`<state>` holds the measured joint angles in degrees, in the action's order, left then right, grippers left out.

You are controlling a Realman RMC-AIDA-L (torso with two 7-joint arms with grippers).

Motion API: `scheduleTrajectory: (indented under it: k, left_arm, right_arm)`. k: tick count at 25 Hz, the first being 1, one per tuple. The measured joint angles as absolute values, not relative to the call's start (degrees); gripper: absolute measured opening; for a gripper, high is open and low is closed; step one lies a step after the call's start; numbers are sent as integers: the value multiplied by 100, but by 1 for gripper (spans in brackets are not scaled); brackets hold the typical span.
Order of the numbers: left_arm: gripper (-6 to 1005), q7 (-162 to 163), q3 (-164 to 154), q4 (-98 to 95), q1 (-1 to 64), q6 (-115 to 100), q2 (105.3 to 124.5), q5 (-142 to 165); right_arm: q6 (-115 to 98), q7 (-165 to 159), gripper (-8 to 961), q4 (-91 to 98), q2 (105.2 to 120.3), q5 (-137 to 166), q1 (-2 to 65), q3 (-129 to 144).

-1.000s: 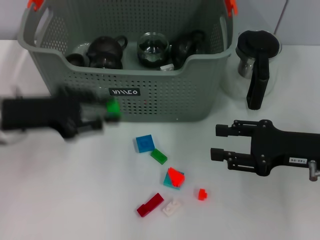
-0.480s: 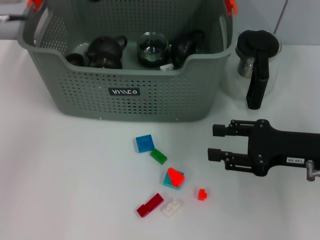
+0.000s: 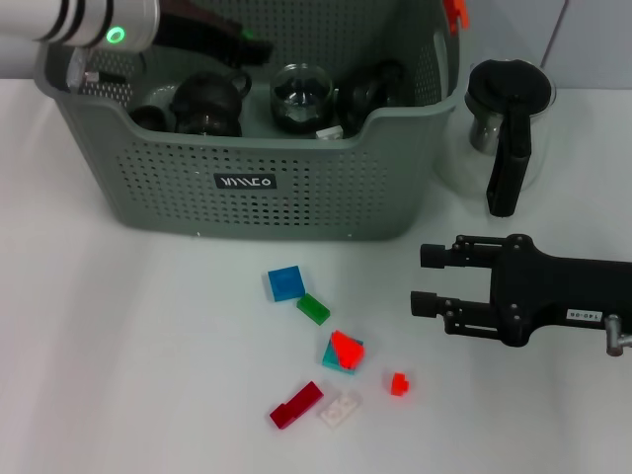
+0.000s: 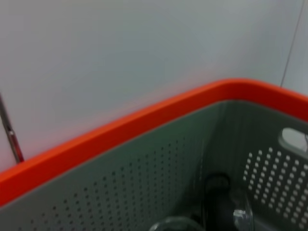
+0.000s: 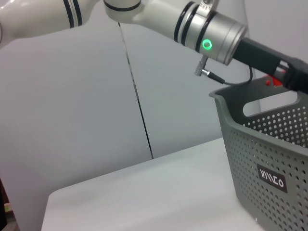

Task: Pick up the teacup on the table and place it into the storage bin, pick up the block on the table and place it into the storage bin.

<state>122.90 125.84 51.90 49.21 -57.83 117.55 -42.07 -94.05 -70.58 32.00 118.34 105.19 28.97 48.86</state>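
Left arm reaching over the storage bin (image 3: pixel 296 188), right gripper (image 3: pixel 427 279) waiting above the worktop (image 3: pixel 118 346).

The left gripper (image 3: pixel 247 47) hung above the bin's dark teapots; whether its jaws were released or clenched could not be told. The right gripper's jaws were spread apart, empty, near the scattered blocks (image 3: pixel 286 283), which lay on the worktop in front of the bin.
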Motion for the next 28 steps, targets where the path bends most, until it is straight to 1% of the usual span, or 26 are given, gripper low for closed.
scheduleTrajectory:
  k: [2,4,6,7,9,12,14,16,19,21,22,24,25,28]
  left_arm:
    - [455,12338,12632,5394,4881,-5786,11848,-4130]
    - [536,12335,12728,5902,4678,-5911,11980,-4285]
    - [617,12204,12873,6904,4190,-6277,12170,-4794]
    - [658,12143,12914,7215,4027,-6400,12217,-4985]
    - [694,11880,13012,7969,3437,-6889,12301,-5668]
    - [747,11227,13321,8388,2706,-7640,12343,-6537]
    - [783,10328,13713,8244,2265,-8384,12374,-7049]
    - [818,9316,14051,7831,1988,-9241,12360,-7240]
    - [864,7998,14292,6830,1777,-10365,12180,-7177]
    - [886,7434,14269,6211,1727,-10655,12079,-7043]
    - [896,7228,14254,5948,1722,-10641,12063,-6941]
    - [917,6741,14226,5452,1741,-10495,12096,-6617]
    - [899,6568,14208,5344,1761,-10399,12131,-6477]
    - [845,5945,14082,5045,1841,-9988,12345,-5978]
  right_arm:
    - [-9405,-7058,645,3213,11833,10517,2903,4886]
    - [-9405,-7058,645,3218,11831,10514,2912,4886]
    - [-9407,-7058,645,3219,11828,10513,2917,4886]
    - [-9403,-7058,645,3218,11822,10514,2921,4887]
    - [-9404,-7058,645,3216,11810,10512,2921,4887]
    - [-9405,-7058,646,3235,11804,10511,2920,4872]
    - [-9406,-7057,646,3241,11803,10511,2920,4848]
    - [-9404,-7050,646,3236,11803,10511,2921,4835]
    - [-9377,-7029,646,3230,11808,10512,2926,4825]
    - [-9370,-7032,646,3234,11818,10516,2928,4824]
    - [-9363,-7037,645,3234,11820,10520,2931,4825]
    - [-9348,-7046,644,3219,11817,10524,2934,4825]
    - [-9345,-7052,644,3212,11813,10523,2933,4825]
    - [-9342,-7057,644,3197,11803,10517,2923,4825]
